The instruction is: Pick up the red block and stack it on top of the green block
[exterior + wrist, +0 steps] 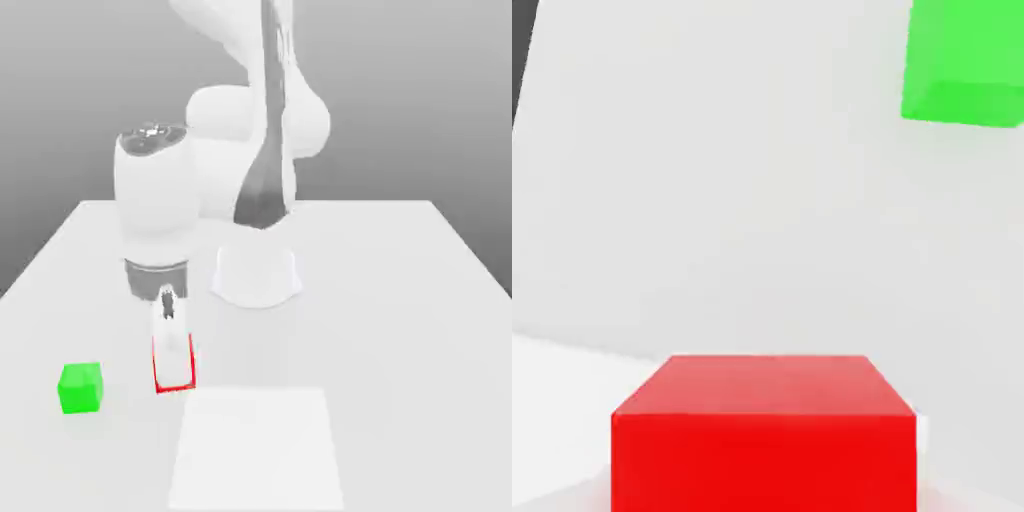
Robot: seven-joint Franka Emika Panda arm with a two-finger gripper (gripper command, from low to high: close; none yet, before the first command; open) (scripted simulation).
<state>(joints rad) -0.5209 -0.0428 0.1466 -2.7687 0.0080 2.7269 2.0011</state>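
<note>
The red block [172,387] is held between the white fingers of my gripper [172,362], which is shut on it; the near finger covers most of its face, so only its red edges show in the exterior view. The block is up in the air, well clear of the white table [400,330]. The green block [80,388] rests on the table a short way toward the exterior view's left of the gripper, apart from it. The hand view has the red block [762,435] close up and the green block [962,65] farther off.
The arm's white base [256,275] stands at the table's middle, behind the gripper. A paler square patch [255,450] marks the table's front, just toward the exterior view's right of the red block.
</note>
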